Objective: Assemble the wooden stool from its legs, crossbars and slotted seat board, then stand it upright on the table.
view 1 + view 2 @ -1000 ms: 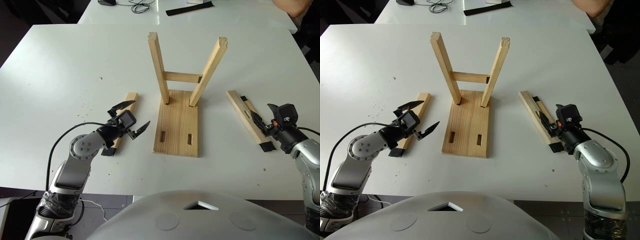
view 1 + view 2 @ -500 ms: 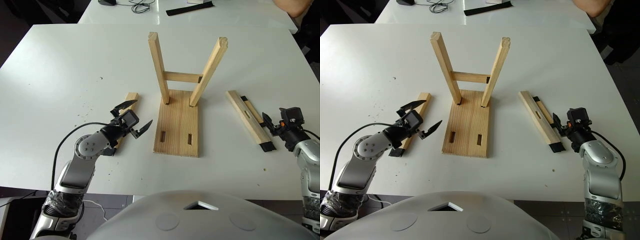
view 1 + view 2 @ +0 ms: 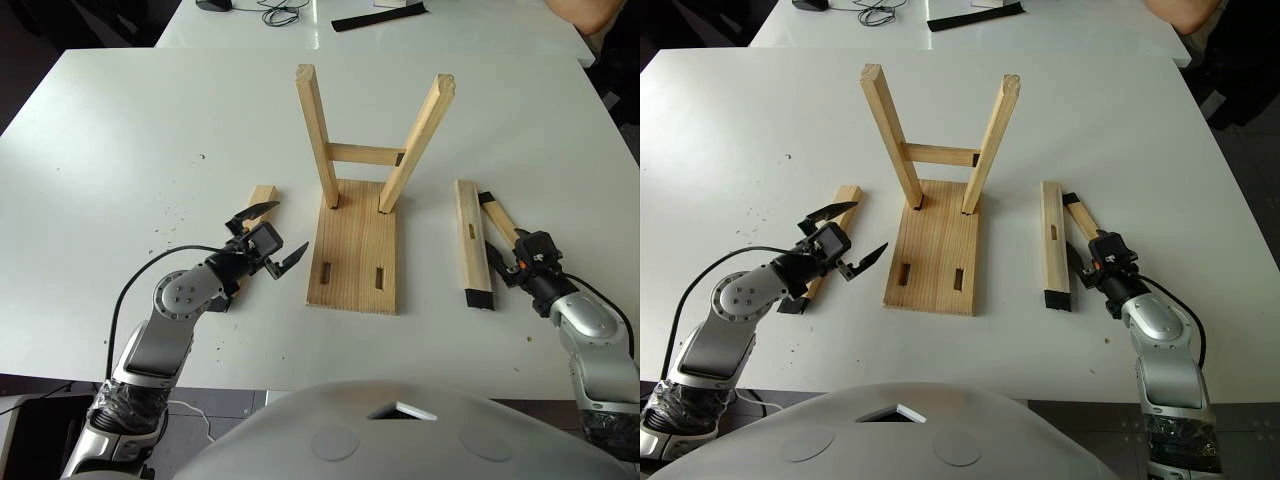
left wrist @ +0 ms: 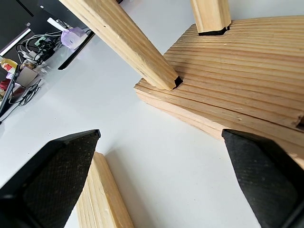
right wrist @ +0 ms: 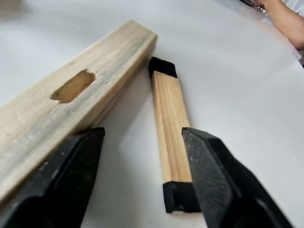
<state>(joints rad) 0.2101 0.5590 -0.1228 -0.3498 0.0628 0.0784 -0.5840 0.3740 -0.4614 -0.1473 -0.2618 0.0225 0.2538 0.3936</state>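
You're about halfway. The seat board (image 3: 355, 250) lies flat at frame centre with two fitted legs (image 3: 318, 135) and one fitted crossbar (image 3: 365, 154) at its upper end. Its two lower slots (image 3: 327, 270) are empty. At centre right lie a loose leg (image 3: 470, 240) and a loose crossbar (image 3: 500, 222), and the right gripper (image 5: 142, 142) has its jaws spread astride that crossbar. At centre left the left gripper (image 3: 288, 225), jaws spread, hovers over another leg (image 3: 262, 194). Fitting these and standing the stool upright remain.

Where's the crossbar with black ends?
The crossbar lies on the table's right side, beside the loose leg, its near end inside the open right claw.
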